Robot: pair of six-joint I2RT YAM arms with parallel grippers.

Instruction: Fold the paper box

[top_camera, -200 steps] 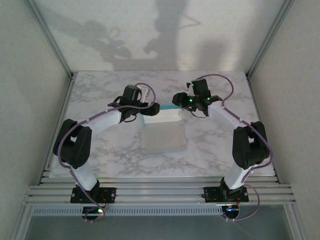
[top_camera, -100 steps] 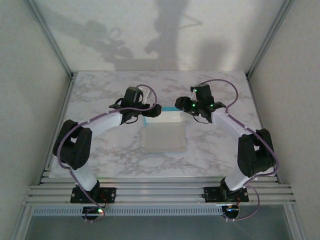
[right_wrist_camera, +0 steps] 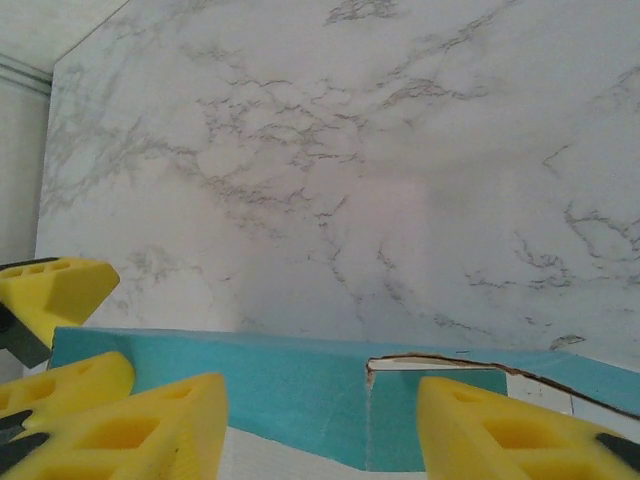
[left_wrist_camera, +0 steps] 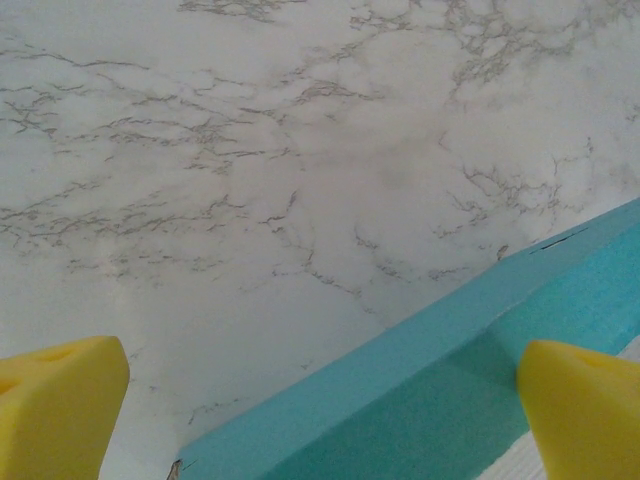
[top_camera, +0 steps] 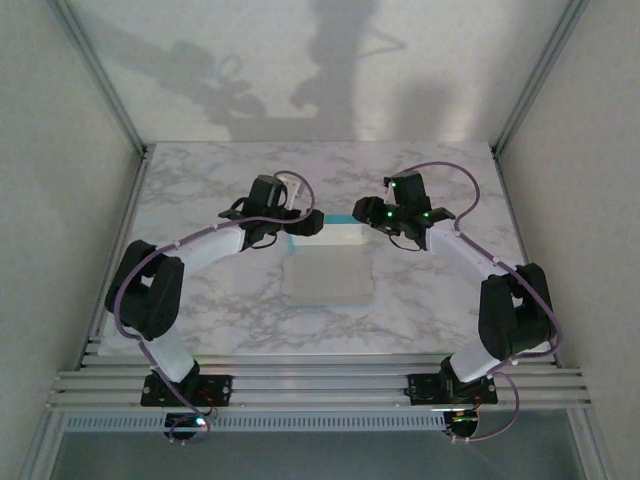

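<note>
- The paper box (top_camera: 325, 278) lies at the centre of the marble table (top_camera: 200, 190), between both arms, with its off-white panel facing up.
- The left gripper (left_wrist_camera: 320, 405) has its jaws spread wide, straddling the box's turquoise far edge.
- The right gripper (right_wrist_camera: 320, 405) has its jaws partly spread over a turquoise corner flap, pinching nothing.
- The card is thin, matte and straight-creased. The pads (left_wrist_camera: 585, 410) are yellow wedges.

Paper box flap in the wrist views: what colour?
Turquoise. The paper box flap shows it best in the left wrist view.

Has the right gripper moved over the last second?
Yes. The right gripper has shifted slightly nearer and rightward, away from the table's far edge.
</note>
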